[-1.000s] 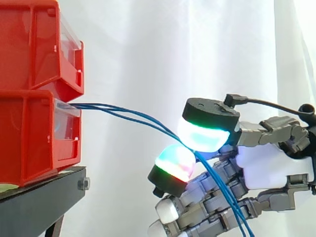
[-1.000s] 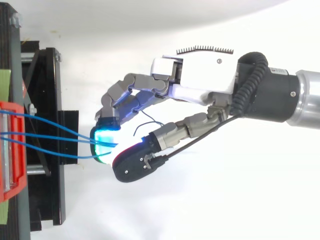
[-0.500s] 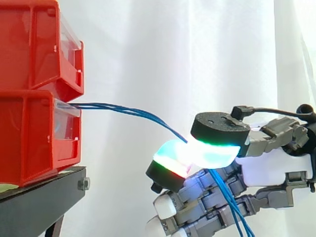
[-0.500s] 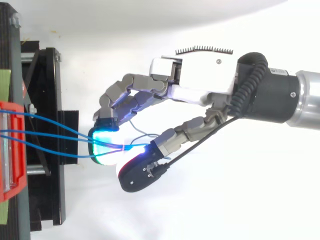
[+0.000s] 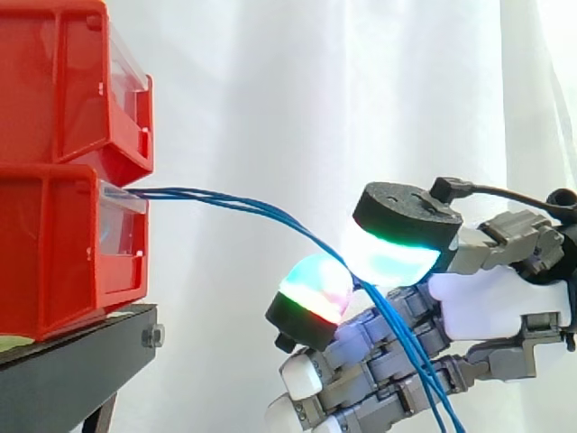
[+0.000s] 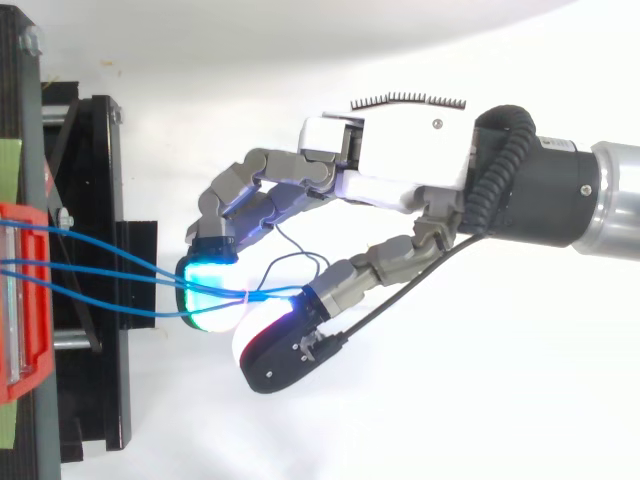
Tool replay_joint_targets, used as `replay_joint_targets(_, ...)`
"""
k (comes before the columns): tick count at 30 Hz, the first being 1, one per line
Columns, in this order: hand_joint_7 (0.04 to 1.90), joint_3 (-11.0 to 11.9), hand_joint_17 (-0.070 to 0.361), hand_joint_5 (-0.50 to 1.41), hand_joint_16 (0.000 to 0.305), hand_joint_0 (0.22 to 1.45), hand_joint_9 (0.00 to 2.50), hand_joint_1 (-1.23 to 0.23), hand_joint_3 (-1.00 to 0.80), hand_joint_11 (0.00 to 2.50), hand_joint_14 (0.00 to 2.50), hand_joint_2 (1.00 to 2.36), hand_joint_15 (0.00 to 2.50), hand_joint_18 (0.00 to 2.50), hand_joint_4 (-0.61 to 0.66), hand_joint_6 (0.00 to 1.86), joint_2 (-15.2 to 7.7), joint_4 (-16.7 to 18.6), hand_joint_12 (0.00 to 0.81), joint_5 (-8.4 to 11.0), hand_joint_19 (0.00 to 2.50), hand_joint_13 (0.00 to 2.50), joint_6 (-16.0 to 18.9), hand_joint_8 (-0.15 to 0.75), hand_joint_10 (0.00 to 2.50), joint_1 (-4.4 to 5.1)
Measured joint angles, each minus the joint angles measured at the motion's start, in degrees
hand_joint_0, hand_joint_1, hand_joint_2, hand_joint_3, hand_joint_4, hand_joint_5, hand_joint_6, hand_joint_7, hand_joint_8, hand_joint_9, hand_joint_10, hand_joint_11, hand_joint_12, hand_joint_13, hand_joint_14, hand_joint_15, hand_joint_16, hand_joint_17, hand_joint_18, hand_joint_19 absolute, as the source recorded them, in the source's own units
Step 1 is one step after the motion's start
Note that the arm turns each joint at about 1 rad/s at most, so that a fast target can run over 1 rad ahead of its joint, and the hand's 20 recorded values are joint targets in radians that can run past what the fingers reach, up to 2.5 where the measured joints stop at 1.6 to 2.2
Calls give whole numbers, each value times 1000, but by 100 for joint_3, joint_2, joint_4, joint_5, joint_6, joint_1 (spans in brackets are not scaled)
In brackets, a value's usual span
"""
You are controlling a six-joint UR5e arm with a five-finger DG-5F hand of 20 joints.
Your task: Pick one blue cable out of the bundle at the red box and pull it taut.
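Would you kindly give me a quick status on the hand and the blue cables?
Hand shut on thin blue cables, several together. Cables slack, sagging from lower red plastic bin. Nothing blocking.

lettering, labels, numbers, signs: we find none that can be read. the red bins (image 5: 56, 225) and the black stand (image 5: 81, 354) carry no print that we can make out.
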Motion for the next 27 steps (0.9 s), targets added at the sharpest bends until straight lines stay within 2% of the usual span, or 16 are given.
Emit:
replay_joint_targets(7, 901, 0, 122, -181, 54, 593, 689, -701, -500, 486, 5, 1000, 162, 442, 91, 917, 0, 0, 395, -3, 102, 408, 0, 323, 10, 2)
replay_joint_targets(17, 912, 0, 123, -182, 54, 596, 692, -662, -440, 487, 5, 1005, 162, 421, 96, 915, 0, 0, 396, -5, 117, 401, 0, 329, 10, 5)
replay_joint_targets(20, 921, 0, 122, -180, 54, 636, 700, -705, -383, 488, 5, 1009, 157, 441, 72, 921, -1, 0, 395, -5, 106, 413, 0, 331, 12, 10)
replay_joint_targets(22, 957, 0, 120, -181, 53, 685, 713, -772, -377, 501, 5, 1010, 148, 478, 5, 927, 0, 0, 393, -5, 87, 436, 0, 326, 10, 10)
replay_joint_targets(27, 1044, 0, 117, -177, 52, 771, 806, -868, -480, 614, 4, 1002, 150, 518, -75, 935, 0, 0, 385, -5, 43, 483, 0, 324, 11, 10)
